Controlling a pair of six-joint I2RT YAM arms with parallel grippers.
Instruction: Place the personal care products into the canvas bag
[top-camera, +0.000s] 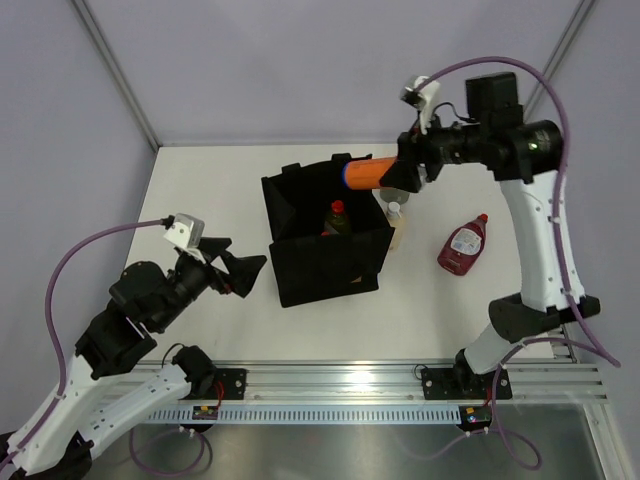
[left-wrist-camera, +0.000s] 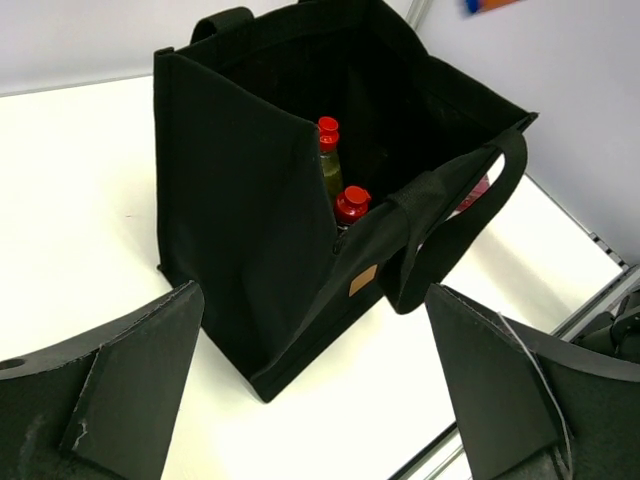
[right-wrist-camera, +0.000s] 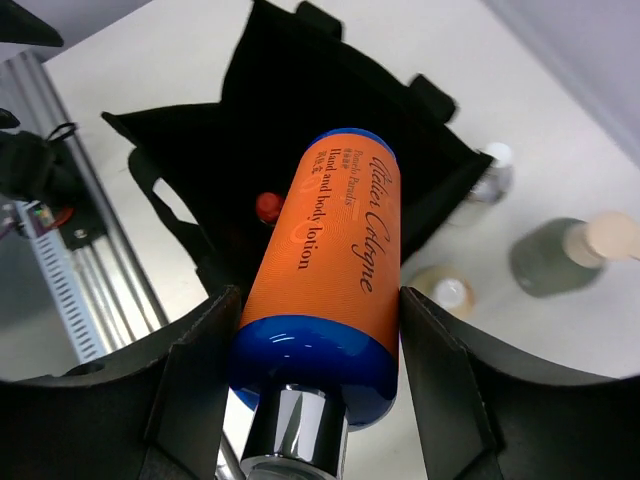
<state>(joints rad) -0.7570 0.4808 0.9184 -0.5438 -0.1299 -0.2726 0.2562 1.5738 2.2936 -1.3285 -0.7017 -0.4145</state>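
Right gripper (right-wrist-camera: 318, 335) is clamped on the orange bottle (right-wrist-camera: 335, 260), and "hand and body lotion" reads clearly beside a script ending in "Cologne". It hangs over the open canvas bag (top-camera: 320, 268), where a yellow red-capped bottle (left-wrist-camera: 328, 165) stands. The dark red bottle (top-camera: 463, 245) lies on the table (top-camera: 200, 200), right of the bag. Left gripper (left-wrist-camera: 312, 300) is spread wide and empty.

In black fabric tote (top-camera: 320, 270): we see yellow red-capped bottle (top-camera: 337, 218).
Over it: orange blue-ended bottle (top-camera: 370, 172).
Right, on tabletop (top-camera: 220, 200): flat dark red bottle (top-camera: 463, 245).
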